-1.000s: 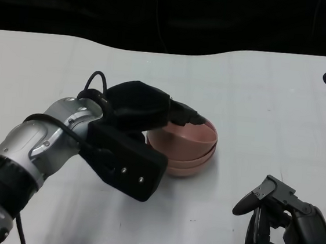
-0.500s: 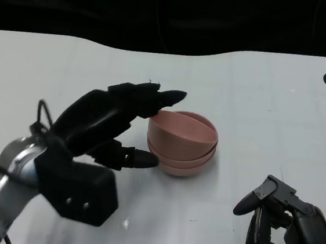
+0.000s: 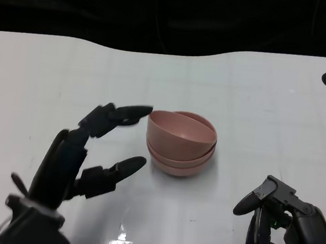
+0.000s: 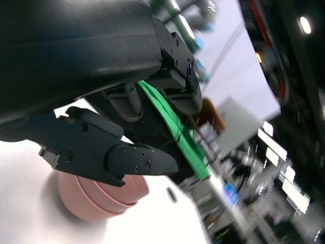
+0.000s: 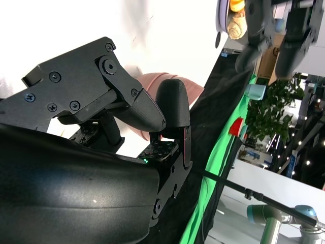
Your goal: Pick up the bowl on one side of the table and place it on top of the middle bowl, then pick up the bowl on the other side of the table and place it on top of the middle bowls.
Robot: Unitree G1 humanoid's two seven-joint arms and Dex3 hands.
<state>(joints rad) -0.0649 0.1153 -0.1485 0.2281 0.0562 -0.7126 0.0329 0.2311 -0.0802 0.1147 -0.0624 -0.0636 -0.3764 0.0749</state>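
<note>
Pink bowls (image 3: 181, 142) sit nested, top one tilted.

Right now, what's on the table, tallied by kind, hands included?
Pink bowls, nested in one stack: 3, judging by the visible rims
Black robot hands: 2, left hand and right hand, both holding nothing
Total: 5
</note>
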